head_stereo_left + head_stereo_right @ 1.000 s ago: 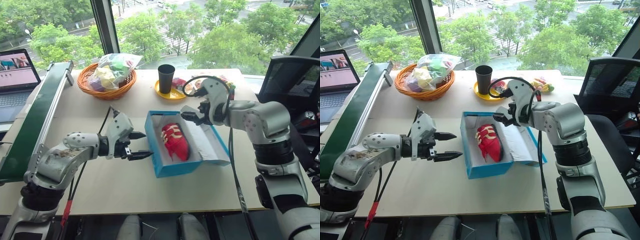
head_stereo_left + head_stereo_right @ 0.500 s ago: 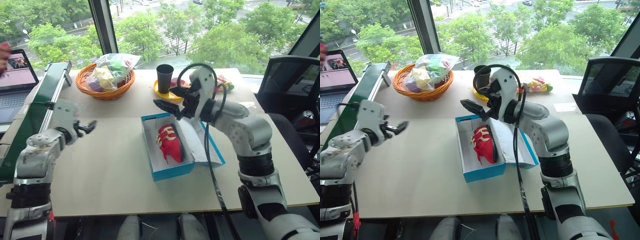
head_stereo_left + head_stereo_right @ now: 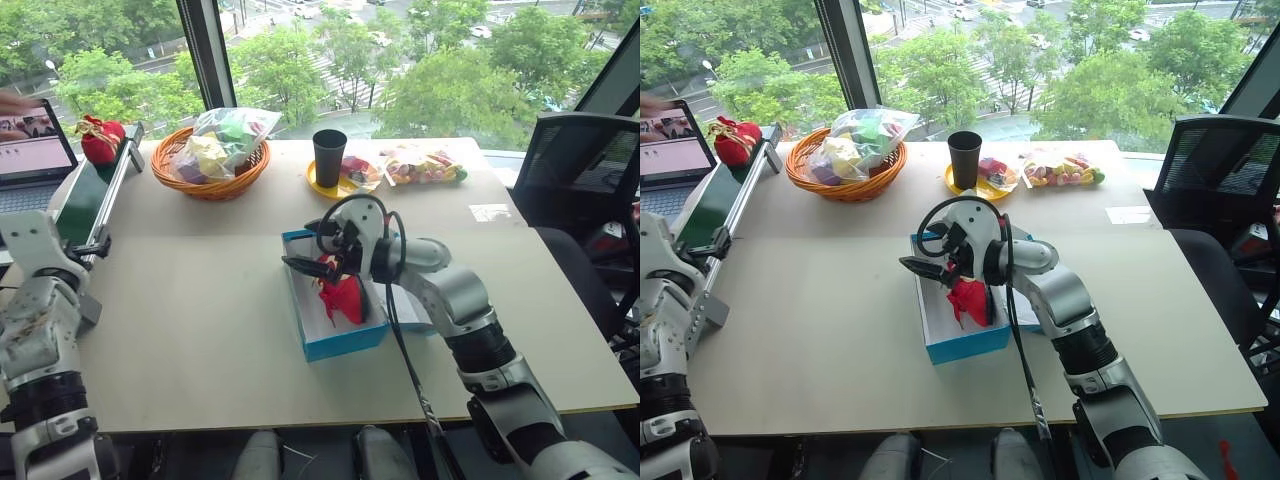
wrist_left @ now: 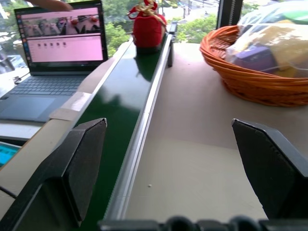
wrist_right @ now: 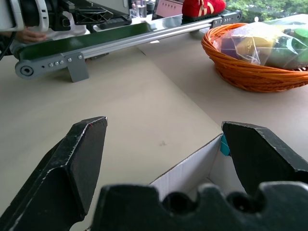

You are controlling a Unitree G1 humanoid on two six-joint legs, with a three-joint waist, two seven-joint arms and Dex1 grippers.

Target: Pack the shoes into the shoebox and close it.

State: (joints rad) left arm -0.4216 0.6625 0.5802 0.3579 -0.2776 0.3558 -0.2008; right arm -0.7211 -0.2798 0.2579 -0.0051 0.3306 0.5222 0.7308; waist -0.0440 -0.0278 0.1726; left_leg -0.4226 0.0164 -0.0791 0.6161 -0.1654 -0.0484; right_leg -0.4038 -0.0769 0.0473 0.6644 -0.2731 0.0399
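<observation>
Partly hidden behind the right gripper (image 3: 305, 262), one shoe (image 3: 343, 297) lies in the shoebox (image 3: 330, 341).

Right arm: extended from the 5 o'clock corner of the head views toward the centre, elbow bent, forearm running toward 10 o'clock. The right gripper (image 3: 303, 268) is level and points toward 9 o'clock; its two black fingers (image 5: 82, 159) stand wide apart with nothing between them. A black cable loops over the wrist.

Left arm: at the 9 o'clock edge of the head views, forearm raised along the frame edge. The left gripper (image 4: 183, 159) is level, with its two black fingers (image 4: 84, 159) spread to full width and nothing gripped.
</observation>
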